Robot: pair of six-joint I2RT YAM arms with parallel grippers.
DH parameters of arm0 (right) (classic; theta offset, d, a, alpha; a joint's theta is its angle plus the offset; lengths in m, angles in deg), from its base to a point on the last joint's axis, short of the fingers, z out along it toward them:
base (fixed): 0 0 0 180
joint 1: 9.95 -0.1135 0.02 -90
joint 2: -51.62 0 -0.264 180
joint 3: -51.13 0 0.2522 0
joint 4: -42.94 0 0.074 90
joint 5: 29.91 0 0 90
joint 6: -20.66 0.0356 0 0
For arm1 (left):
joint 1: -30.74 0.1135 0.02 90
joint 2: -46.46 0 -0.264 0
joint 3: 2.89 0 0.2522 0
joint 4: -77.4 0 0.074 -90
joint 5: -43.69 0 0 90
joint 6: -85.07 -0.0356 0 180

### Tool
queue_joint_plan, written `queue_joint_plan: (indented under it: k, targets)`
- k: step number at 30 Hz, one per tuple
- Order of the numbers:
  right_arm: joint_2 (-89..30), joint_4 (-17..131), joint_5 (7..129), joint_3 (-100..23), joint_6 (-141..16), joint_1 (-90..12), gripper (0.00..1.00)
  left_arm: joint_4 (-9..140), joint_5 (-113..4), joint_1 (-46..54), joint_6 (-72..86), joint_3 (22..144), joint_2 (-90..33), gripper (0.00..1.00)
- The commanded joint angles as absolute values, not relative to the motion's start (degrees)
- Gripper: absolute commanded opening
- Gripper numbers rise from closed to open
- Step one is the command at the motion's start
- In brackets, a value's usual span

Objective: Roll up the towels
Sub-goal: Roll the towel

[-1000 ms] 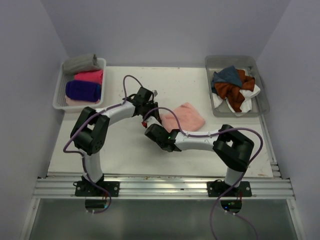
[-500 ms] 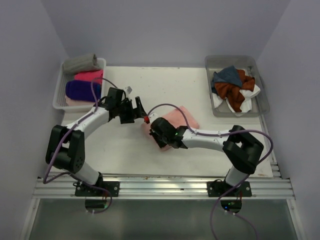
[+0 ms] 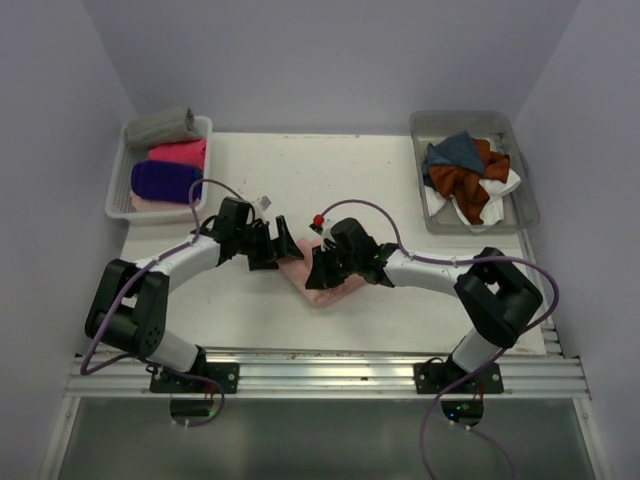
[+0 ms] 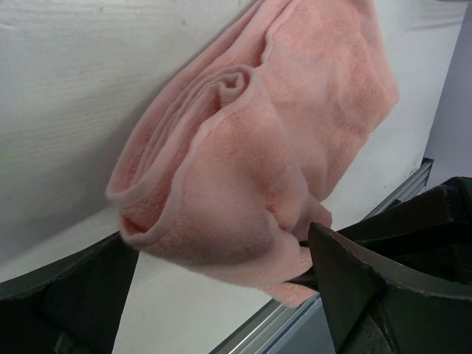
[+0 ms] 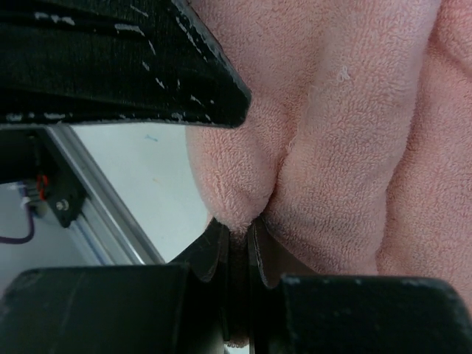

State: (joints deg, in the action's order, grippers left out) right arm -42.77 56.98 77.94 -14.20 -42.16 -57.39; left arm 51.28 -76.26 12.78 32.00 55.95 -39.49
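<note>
A salmon pink towel (image 3: 332, 290), loosely rolled, lies on the white table between my two grippers. The left wrist view shows its spiral end (image 4: 236, 81) and its thick body (image 4: 258, 147). My left gripper (image 3: 285, 248) stands wide open at the towel's left end, one finger (image 4: 74, 295) on each side of the roll. My right gripper (image 3: 318, 270) is shut on a pinched fold of that towel (image 5: 332, 147), the cloth squeezed between the closed fingertips (image 5: 214, 251). Rolled grey (image 3: 160, 126), hot pink (image 3: 180, 152) and purple (image 3: 166, 180) towels lie in the left tray.
The white tray (image 3: 116, 196) with the rolled towels stands at the back left. A grey bin (image 3: 522, 205) at the back right holds loose teal (image 3: 455, 150), rust orange (image 3: 455, 182) and white (image 3: 500, 190) towels. A metal rail (image 3: 320, 372) runs along the near edge.
My left gripper opened wide and came back beside the towel. My right gripper shut on the towel and drew it nearer and leftward.
</note>
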Motion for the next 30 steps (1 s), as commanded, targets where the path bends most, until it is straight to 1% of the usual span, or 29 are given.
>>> queue_joint_plan:
  k: [1,6,8,9,10,11,12,13,14,15,16,17,18,19,20,22,23,30]
  targets:
    - [-42.0,49.9,87.8,-12.1,-36.6,-56.1,0.00,57.5,-78.1,10.7,34.7,55.3,-38.7,1.00]
    - [-42.3,48.4,90.5,-10.5,-35.4,-54.4,0.00,58.7,-75.7,8.4,36.1,57.5,-42.5,0.99]
    - [-42.2,49.9,89.6,-10.9,-36.7,-54.4,0.00,59.6,-75.4,8.3,37.0,58.1,-43.5,0.87]
    - [-41.7,51.9,89.1,-11.3,-37.3,-54.4,0.00,59.7,-75.4,8.3,37.3,58.3,-44.4,0.79]
    - [-41.5,53.2,87.5,-11.7,-38.6,-54.5,0.06,59.5,-75.4,8.2,37.3,58.9,-44.7,0.72]
    - [-41.0,54.7,86.8,-12.2,-39.2,-54.5,0.12,59.1,-75.0,8.1,37.3,59.2,-44.8,0.54]
    - [-39.9,56.5,85.9,-13.1,-40.7,-54.5,0.20,58.4,-74.6,7.8,37.3,59.6,-45.1,0.42]
    - [-39.3,59.4,81.9,-13.7,-41.8,-54.8,0.41,55.7,-74.1,7.7,37.3,60.7,-45.3,0.17]
    - [-38.5,63.9,79.5,-15.4,-43.1,-55.2,0.51,54.0,-73.1,7.7,37.3,61.4,-45.8,0.07]
    - [-37.3,66.2,76.2,-16.4,-45.8,-56.8,0.61,51.0,-72.6,7.7,37.3,61.9,-46.0,0.00]
    - [-36.7,68.5,69.8,-17.5,-47.2,-57.7,0.72,49.9,-72.0,7.7,37.7,62.7,-46.2,0.00]
    - [-36.4,72.5,65.8,-20.1,-48.7,-59.1,0.77,49.1,-71.0,7.7,38.0,62.8,-46.2,0.00]
    - [-36.3,74.3,62.0,-21.4,-51.2,-62.5,0.79,48.3,-70.7,7.7,38.3,62.8,-46.0,0.00]
    - [-36.5,75.8,58.9,-22.6,-52.4,-64.0,0.80,47.3,-70.4,7.7,38.9,62.6,-45.9,0.00]
    - [-36.8,78.0,52.8,-24.8,-53.4,-65.5,0.81,46.9,-70.0,7.7,39.2,62.5,-45.6,0.00]
    - [-38.3,79.5,47.6,-26.3,-55.4,-69.0,0.82,46.2,-69.5,7.7,39.9,62.4,-45.2,0.00]
    - [-38.9,80.3,43.2,-27.2,-55.9,-70.1,0.82,45.8,-68.8,7.7,40.2,62.4,-44.9,0.00]
    - [-45.8,80.4,31.8,-28.4,-60.0,-78.6,0.79,44.3,-67.7,7.8,41.0,63.8,-44.5,0.00]
